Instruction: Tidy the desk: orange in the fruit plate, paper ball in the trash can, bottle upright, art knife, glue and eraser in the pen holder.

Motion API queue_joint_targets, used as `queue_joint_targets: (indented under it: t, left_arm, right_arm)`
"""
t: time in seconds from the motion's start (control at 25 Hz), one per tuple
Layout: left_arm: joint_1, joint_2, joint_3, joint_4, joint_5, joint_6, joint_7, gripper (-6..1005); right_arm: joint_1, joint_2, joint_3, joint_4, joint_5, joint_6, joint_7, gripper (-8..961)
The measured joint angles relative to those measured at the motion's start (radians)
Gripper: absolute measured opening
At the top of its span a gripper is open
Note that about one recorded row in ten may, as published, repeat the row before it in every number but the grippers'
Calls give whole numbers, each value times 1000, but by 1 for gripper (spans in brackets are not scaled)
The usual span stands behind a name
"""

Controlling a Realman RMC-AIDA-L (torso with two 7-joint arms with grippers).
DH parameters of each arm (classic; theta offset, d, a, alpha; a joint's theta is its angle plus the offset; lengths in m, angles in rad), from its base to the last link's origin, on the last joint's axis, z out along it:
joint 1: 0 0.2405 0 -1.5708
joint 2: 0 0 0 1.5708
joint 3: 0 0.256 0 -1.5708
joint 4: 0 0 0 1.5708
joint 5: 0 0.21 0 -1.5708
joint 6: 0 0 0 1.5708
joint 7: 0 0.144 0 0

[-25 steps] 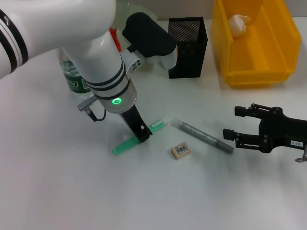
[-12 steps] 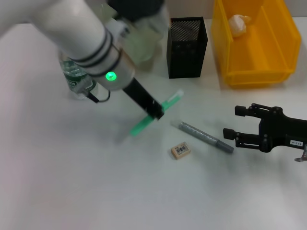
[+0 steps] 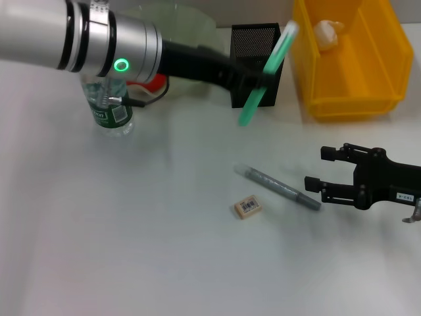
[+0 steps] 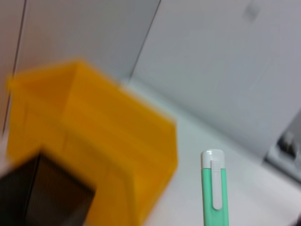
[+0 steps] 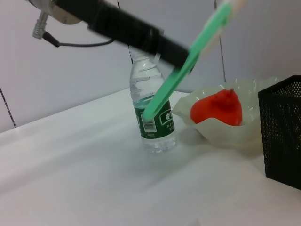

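Now standing upright at far left, the bottle [image 3: 110, 108], my left gripper [image 3: 253, 80] pinching the green art knife [image 3: 266, 72] tilted in the air just before the pen holder [image 3: 257, 62], eraser [image 3: 247, 207] lying near, my right gripper [image 3: 314, 184] hovering spread at right.

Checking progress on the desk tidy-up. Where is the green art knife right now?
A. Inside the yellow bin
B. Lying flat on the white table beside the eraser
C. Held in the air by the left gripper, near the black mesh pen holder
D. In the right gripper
C: the left gripper holds the green art knife tilted in the air in front of the black mesh pen holder; the right gripper grips nothing.
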Motion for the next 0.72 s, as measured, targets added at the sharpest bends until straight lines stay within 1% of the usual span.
queue_joint_targets:
  t: [0.04, 0.12, 0.16, 0.2, 0.24, 0.36, 0.4, 0.44, 0.56, 0.6, 0.64, 0.72]
  left_arm:
    - [0, 0, 0, 0, 0, 0, 0, 191]
    - [18, -2, 4, -50, -111, -47, 112, 191]
    - [21, -3, 7, -92, -181, -68, 186, 191]
    - [21, -6, 12, -175, -319, -98, 324, 191]
    - [21, -6, 12, -175, -319, -98, 324, 191]
    - [4, -7, 37, -301, -561, -131, 542, 191]
    - [-13, -7, 74, -369, -706, -159, 678, 191]
    - [-13, -7, 74, -369, -706, -159, 678, 191]
    - [-35, -7, 169, -430, -892, -227, 852, 191]
    - [-48, -7, 256, -452, -1024, -291, 953, 191]
    - [-48, -7, 256, -452, -1024, -291, 953, 191]
    - [-64, -7, 349, -466, -1176, -360, 1054, 191]
  right_arm:
    - [0, 0, 0, 0, 0, 0, 0, 784]
    - [2, 0, 0, 0, -1, 0, 7, 784]
    - [2, 0, 0, 0, -2, 0, 10, 784]
    - [3, 0, 0, 0, -2, 0, 14, 784]
    - [3, 0, 0, 0, -2, 0, 14, 783]
    - [4, -1, 0, 0, -2, 0, 15, 783]
    - [4, -1, 0, 0, -2, 0, 15, 783]
    - [4, -1, 0, 0, -2, 0, 15, 783]
    - [5, -2, 0, 0, -2, 0, 16, 782]
    - [5, -2, 0, 0, -2, 0, 16, 782]
    - [5, -2, 0, 0, -2, 0, 16, 782]
    - [5, -2, 0, 0, -1, 0, 16, 782]
